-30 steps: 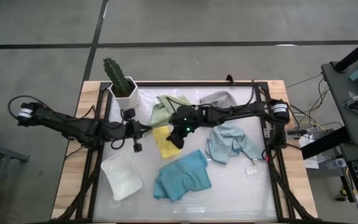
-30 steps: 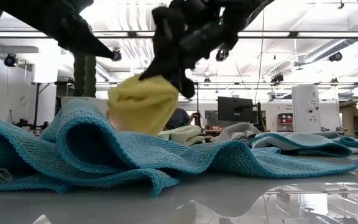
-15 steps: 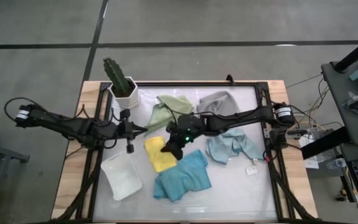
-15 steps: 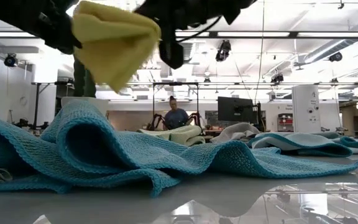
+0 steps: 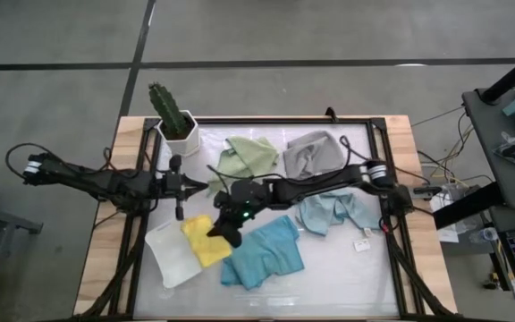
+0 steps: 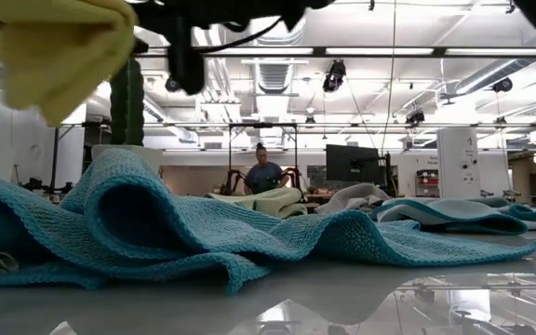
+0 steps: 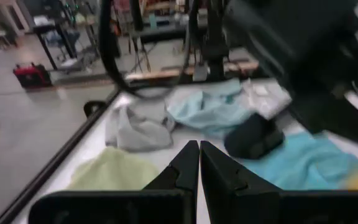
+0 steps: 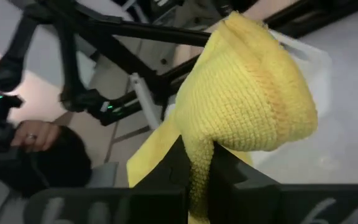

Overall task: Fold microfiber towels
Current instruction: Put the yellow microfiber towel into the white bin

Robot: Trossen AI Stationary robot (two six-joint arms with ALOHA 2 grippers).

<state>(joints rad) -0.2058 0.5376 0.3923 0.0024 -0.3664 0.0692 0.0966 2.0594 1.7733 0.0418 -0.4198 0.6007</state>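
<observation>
1. My right pincer (image 5: 215,230) is squeezed tight on the yellow towel (image 5: 204,241). I hold it up off the table, right by the edge of the white tray (image 5: 173,255).
2. From low down, the yellow towel (image 6: 59,51) hangs up high in a bunched lump.
3. My right wrist camera shows the yellow towel (image 8: 241,130) pinched between my two dark fingers (image 8: 173,165).
4. My left pincer (image 5: 179,212) is closed with nothing in it. It waits near the cactus pot (image 5: 178,132), close to the left side of the table.
5. The teal towel (image 5: 262,253) lies crumpled just beside the yellow one.
6. The pale blue towel (image 5: 333,210) sits in a heap to the right of it.
7. The sage green towel (image 5: 249,156) and the grey towel (image 5: 316,152) lie side by side at the far edge.
</observation>
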